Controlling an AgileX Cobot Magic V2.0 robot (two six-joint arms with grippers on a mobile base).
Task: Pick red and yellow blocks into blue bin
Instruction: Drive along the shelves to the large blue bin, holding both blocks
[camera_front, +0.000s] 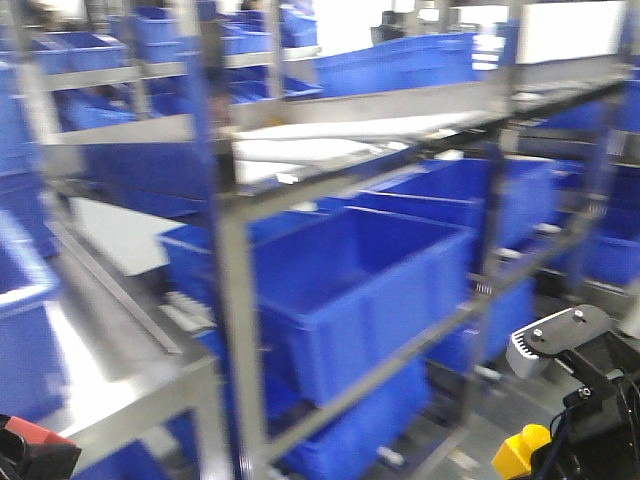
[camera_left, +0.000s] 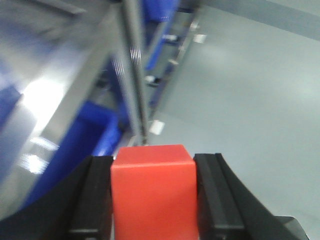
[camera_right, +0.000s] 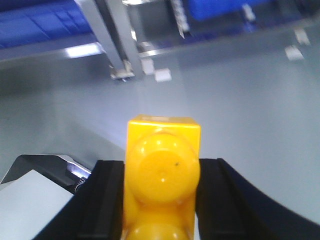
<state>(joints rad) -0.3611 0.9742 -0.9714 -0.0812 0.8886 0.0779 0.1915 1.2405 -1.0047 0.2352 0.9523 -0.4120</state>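
Shelves (camera_front: 236, 300) with blue crates (camera_front: 370, 290) stand ahead, blurry. The left gripper (camera_left: 153, 165) squeezes the red cube (camera_left: 152, 195). The right gripper (camera_right: 161, 167) squeezes the yellow brick (camera_right: 162, 145).

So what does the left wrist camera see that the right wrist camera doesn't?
Only the left wrist view shows the red cube, gripped between the left jaws. Only the right wrist view shows the yellow brick with round studs, gripped between the right jaws. Both share blurred surroundings: grey floor, metal rack posts and blue crates.
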